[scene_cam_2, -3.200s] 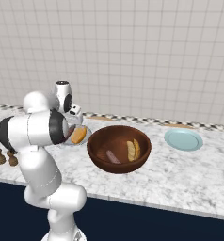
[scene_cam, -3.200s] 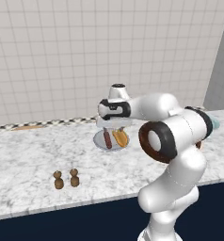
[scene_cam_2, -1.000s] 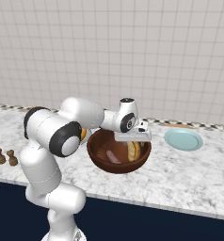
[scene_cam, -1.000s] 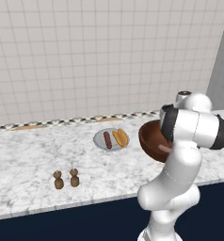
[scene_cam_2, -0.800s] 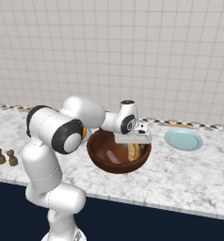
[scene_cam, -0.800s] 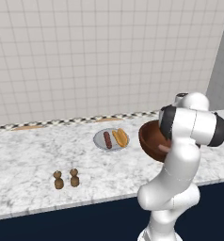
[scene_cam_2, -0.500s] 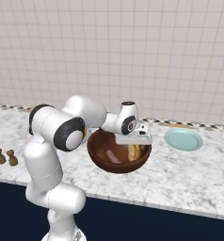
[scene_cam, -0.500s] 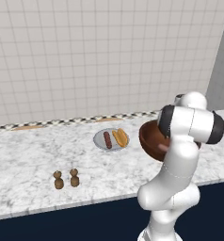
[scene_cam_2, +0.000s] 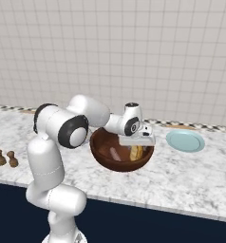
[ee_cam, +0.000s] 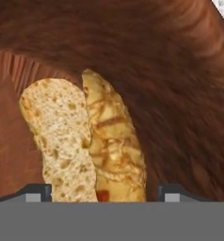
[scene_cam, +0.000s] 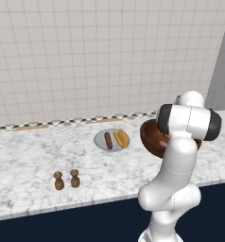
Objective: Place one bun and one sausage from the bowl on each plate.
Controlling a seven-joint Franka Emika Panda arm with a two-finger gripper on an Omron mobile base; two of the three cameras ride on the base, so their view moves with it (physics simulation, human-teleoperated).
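Reaching for the bun (ee_cam: 92, 141) in the bowl (scene_cam_2: 105, 147)
Our end effector (ee_cam: 104, 190) is standing spread, straddling the soft, light bun; we are taking it gently across its middle.

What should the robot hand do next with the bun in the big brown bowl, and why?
Probably close the gripper on the bun. The bun lies between its two fingertips in the bowl. The grey plate already has a bun and sausage; the blue-green plate is bare.
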